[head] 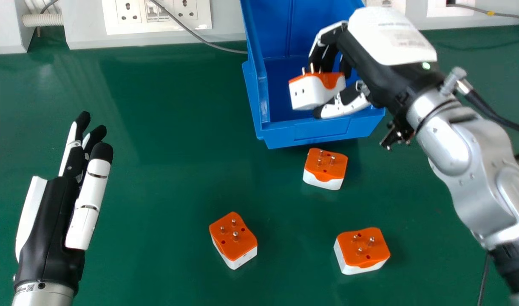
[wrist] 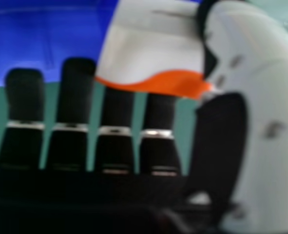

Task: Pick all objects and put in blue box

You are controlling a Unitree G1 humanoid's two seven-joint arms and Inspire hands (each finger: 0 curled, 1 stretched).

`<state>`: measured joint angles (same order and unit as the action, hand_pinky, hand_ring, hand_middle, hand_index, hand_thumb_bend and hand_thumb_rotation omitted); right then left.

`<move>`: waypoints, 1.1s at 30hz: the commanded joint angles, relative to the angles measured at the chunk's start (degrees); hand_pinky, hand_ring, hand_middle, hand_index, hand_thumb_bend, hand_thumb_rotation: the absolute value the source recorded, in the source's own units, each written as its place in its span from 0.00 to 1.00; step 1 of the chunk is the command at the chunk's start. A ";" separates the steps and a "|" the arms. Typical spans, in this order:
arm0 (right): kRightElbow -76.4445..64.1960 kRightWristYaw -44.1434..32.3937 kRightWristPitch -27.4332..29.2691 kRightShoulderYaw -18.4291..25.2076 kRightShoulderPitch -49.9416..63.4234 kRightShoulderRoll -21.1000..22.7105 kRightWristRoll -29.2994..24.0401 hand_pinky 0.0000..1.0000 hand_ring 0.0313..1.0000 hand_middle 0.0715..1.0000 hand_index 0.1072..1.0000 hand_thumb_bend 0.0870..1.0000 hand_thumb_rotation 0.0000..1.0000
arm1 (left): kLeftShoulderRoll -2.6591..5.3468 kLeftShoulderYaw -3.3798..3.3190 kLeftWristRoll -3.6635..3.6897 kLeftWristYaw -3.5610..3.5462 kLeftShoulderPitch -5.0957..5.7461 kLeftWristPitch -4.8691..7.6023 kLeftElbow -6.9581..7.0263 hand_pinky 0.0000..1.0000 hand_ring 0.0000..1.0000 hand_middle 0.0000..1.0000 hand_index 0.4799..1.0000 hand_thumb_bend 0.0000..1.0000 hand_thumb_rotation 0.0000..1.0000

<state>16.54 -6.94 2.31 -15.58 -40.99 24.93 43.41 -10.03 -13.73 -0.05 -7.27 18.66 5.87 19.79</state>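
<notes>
Three plug adapters [head: 325,169] sit apart outside the blue box's rim [head: 319,132], bare table [head: 157,170] between. The right hand [head: 372,63] pinches a fourth [head: 314,91] over the box; the left hand [head: 51,221] is straight-fingered.

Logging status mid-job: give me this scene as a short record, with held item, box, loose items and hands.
held: orange-and-white adapter
right hand: gripping it, thumb opposite fingers
held item position: over blue box
box interior: partly hidden
loose: near adapter, close to box; middle adapter; right adapter
loose pins: up
left hand: idle, fingers extended
</notes>
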 commanded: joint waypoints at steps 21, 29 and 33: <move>41.82 11.25 -3.99 -9.89 -28.94 -8.46 3.91 0.31 0.41 0.52 0.45 0.44 0.00 | -0.47 0.67 -0.84 0.46 -0.82 0.56 0.95 0.90 0.96 0.96 0.97 0.48 1.00; 49.52 12.02 -5.10 -11.49 -32.29 -10.88 2.96 0.31 0.42 0.53 0.46 0.44 0.00 | -0.40 1.18 -1.46 0.45 -0.41 -0.24 2.19 0.91 0.96 0.96 0.97 0.48 1.00; 51.12 12.93 -4.44 -13.07 -32.53 -11.34 3.48 0.31 0.42 0.52 0.46 0.44 0.00 | -0.44 1.34 -1.68 0.33 -0.19 -0.58 2.76 0.91 0.96 0.96 0.97 0.48 1.00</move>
<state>67.82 4.09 -2.45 -28.21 -69.58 13.48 46.82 -10.04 -12.42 -1.42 -7.23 18.04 5.17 20.72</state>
